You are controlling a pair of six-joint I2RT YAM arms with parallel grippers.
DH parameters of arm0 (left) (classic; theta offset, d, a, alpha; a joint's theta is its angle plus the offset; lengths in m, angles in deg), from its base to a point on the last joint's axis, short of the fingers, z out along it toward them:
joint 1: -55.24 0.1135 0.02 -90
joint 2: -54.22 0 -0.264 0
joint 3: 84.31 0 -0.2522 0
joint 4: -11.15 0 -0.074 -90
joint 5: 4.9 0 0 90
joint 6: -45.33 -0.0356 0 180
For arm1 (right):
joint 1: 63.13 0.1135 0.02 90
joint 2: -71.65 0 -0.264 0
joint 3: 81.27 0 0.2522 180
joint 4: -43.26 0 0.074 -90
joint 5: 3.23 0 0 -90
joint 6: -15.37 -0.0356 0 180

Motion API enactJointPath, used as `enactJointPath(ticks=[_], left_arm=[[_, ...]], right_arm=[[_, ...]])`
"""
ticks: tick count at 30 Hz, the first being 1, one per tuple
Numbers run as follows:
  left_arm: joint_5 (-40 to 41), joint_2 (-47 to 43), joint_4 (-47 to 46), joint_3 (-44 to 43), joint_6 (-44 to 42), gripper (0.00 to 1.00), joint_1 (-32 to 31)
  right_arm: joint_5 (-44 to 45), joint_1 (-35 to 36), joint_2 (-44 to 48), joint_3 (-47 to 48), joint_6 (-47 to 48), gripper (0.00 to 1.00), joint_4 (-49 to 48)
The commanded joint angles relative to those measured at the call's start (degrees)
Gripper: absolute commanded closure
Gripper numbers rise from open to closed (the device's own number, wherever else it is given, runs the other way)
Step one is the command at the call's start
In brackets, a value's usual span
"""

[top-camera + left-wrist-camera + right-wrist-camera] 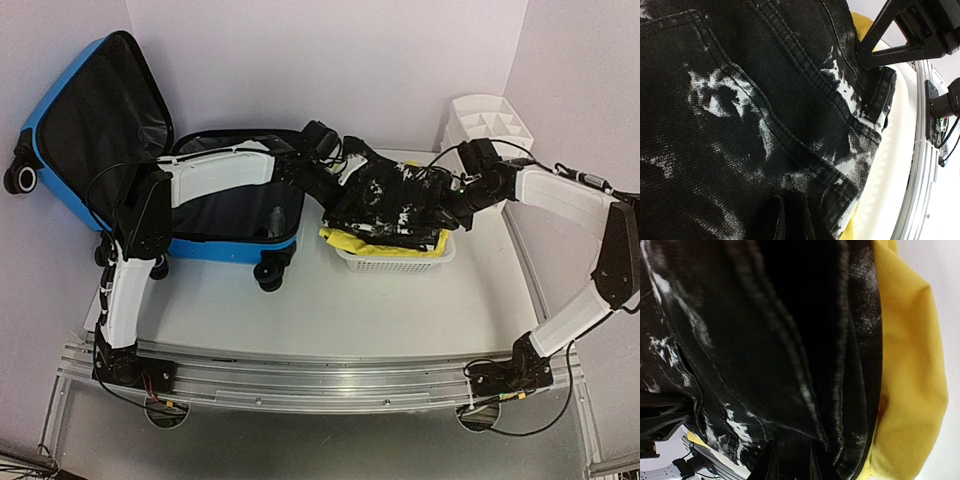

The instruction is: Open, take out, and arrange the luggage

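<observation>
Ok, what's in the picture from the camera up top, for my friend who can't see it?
Two white-and-black robot arms meet at a folded black denim garment with white bleach marks, above yellow cloth in a white slatted plastic basket. Left of it, a bright blue hard-shell suitcase lies open, lid propped up, black lining showing.

pale lilac walls [300, 60] — white table [350, 310], evenly lit.

Left arm [215, 172], right arm [560, 195]: white shell links, black joint housings, black bases [128, 368]. Thin black cables loop along each arm, with small orange connectors [166, 403] by the bases. Left pincer [785, 206]: matte black, angular.
</observation>
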Motion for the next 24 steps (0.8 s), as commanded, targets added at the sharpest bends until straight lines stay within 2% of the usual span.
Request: enactJointPath(ticks=[1,5,10,12,16,21,24], left_arm=[[-0.71,2.60,18.53,-8.47,-1.92,0.83,0.97],[-2.04,2.29,19.91,-19.18,-2.20,0.77,2.44],[-3.81,1.71,22.20,-25.11,-3.53,0.69,3.74],[-5.65,1.16,23.61,-26.24,-3.60,0.65,4.71],[-8.71,-1.76,23.39,-24.99,-3.05,0.60,8.62],[-6.94,-4.63,23.11,-22.51,-3.90,0.50,14.31],[-5.42,-6.62,23.93,-20.52,-5.31,0.41,17.00]], right_arm=[[3.84,-1.52,-0.22,7.52,3.06,0.81,3.74],[3.20,-1.53,-0.49,14.77,4.03,0.78,5.27],[1.25,-0.65,1.48,17.02,6.07,0.72,7.36],[-1.99,2.46,3.00,16.78,13.07,0.62,7.36],[-4.90,14.50,8.01,13.62,35.29,0.46,7.05],[-11.16,16.89,13.09,3.06,55.77,0.35,5.78],[-10.60,18.70,13.67,-2.03,65.99,0.32,5.87]])
